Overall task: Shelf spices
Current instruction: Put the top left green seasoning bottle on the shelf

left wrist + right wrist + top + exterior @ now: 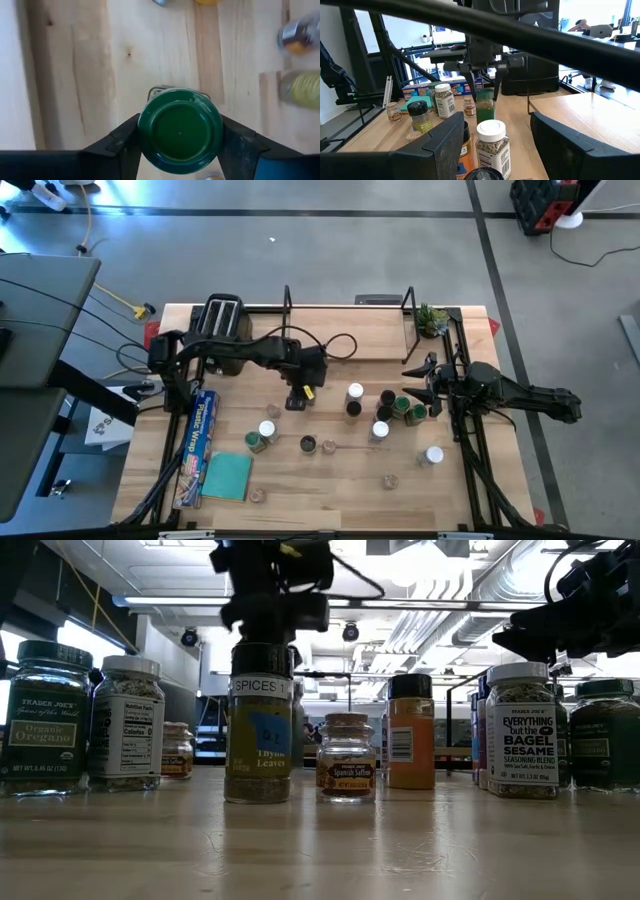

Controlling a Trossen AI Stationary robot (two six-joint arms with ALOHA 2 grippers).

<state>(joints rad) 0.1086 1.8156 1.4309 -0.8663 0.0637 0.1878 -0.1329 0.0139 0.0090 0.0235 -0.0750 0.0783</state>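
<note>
green-lidded spice jar (180,131) fills the left wrist view, and the left gripper (180,145) sits around its cap, one dark finger (125,142) touching each side, pinching it. from table height a black-lidded thyme jar (259,735) stands upright on the desk (320,840), near the middle of the boards, the gripper behind it. just beside it stands a short saffron jar (346,757) with a cork-coloured top, and behind that an orange jar with a black lid (411,731). an oregano jar (41,718) and a white-capped one (130,722) stand off to one side, a bagel seasoning jar (521,730) to the other. from above, more spices (400,408) cluster in front of the right gripper (425,387), which hangs over the desk's right part with its fingers spread and nothing between them. the shelf (350,335) runs along the far edge, a toaster (222,320) at its left end and a small plant (432,320) at its right. a foil box (198,445) and a teal pad (227,477) lie at front left.
</note>
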